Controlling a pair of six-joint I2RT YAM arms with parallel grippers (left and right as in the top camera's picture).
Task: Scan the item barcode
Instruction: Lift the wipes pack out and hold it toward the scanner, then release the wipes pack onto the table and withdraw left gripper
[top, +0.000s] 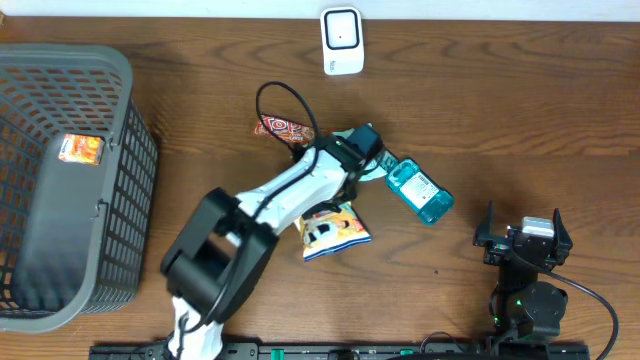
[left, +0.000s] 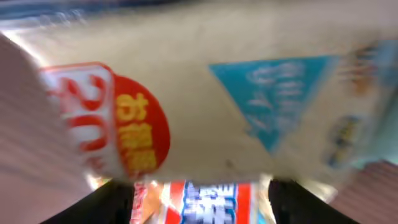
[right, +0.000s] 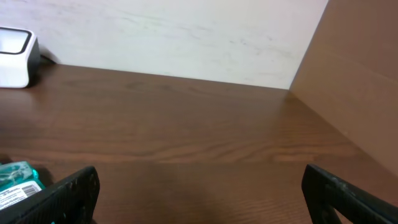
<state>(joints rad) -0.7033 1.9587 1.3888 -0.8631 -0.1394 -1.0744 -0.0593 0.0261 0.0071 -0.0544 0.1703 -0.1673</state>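
Note:
My left gripper (top: 374, 153) hovers low over a pile of packets in the middle of the table, its jaws apart. In the left wrist view a white packet (left: 205, 93) with a red label and a teal triangle fills the frame, blurred and very close. Below it, a red, white and blue packet (left: 205, 202) lies between the dark fingers (left: 106, 205) of the left gripper (left: 199, 202). A barcode shows on the teal pack in the right wrist view. The white scanner (top: 341, 40) stands at the table's far edge. My right gripper (top: 523, 220) rests open and empty at the front right.
A teal pack (top: 422, 193) lies right of the pile, a yellow and blue snack bag (top: 335, 230) in front of it and a red packet (top: 283, 128) behind it. A grey mesh basket (top: 110, 200) at the left holds an orange packet (top: 81, 149).

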